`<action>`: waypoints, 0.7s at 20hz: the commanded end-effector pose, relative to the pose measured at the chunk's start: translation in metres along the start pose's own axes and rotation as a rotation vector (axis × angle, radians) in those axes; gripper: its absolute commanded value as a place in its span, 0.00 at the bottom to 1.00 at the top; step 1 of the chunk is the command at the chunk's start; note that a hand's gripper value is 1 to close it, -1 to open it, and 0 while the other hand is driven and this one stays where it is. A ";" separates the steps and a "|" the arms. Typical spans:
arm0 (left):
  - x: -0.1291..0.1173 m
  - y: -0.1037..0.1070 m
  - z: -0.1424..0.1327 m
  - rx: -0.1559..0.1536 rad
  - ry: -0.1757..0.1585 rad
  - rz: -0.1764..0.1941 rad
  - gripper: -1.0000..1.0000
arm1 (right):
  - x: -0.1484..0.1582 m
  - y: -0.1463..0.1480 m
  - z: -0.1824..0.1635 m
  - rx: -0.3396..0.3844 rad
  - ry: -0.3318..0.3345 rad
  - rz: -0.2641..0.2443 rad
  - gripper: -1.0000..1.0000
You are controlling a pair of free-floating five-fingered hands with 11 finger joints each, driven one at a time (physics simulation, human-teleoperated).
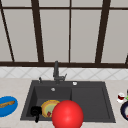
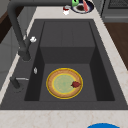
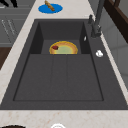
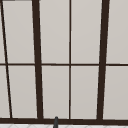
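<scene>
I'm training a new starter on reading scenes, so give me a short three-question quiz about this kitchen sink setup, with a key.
1. True or false: the yellow-rimmed plate lies on the counter, beside the sink.
2. What lies on the blue plate? A: a brown stick-shaped thing. B: a fork. C: a cup.
3. Fill in: in the front view, the left hand shows on the ___ side of the red ball.

Key: 1 false, the plate lies in the sink's deep basin; 2 A; 3 left.
</scene>
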 end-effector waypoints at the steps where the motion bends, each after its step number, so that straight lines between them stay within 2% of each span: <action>1: 0.000 0.000 0.000 0.000 0.000 0.000 0.50 | -0.004 -0.007 -0.024 -0.015 -0.023 0.074 0.00; 4: 0.000 0.000 0.000 0.000 0.000 0.000 0.50 | -0.007 -0.001 -0.033 0.002 -0.035 0.085 0.00; 6: 0.000 0.000 0.000 0.000 0.000 0.000 0.50 | -0.016 -0.009 -0.022 0.032 -0.089 0.104 0.00; 8: 0.000 0.000 0.000 0.000 0.000 0.000 0.50 | -0.022 -0.010 -0.011 0.049 -0.119 0.101 0.00; 10: 0.000 0.000 0.000 0.000 0.000 0.000 0.50 | -0.023 -0.009 0.004 0.037 -0.121 0.048 0.00; 11: 0.000 0.000 0.000 0.000 0.000 0.000 0.50 | -0.024 -0.007 0.009 0.039 -0.117 0.041 0.00; 14: 0.000 0.000 0.000 0.000 0.000 0.000 0.50 | -0.024 -0.001 0.020 0.011 -0.094 -0.047 0.00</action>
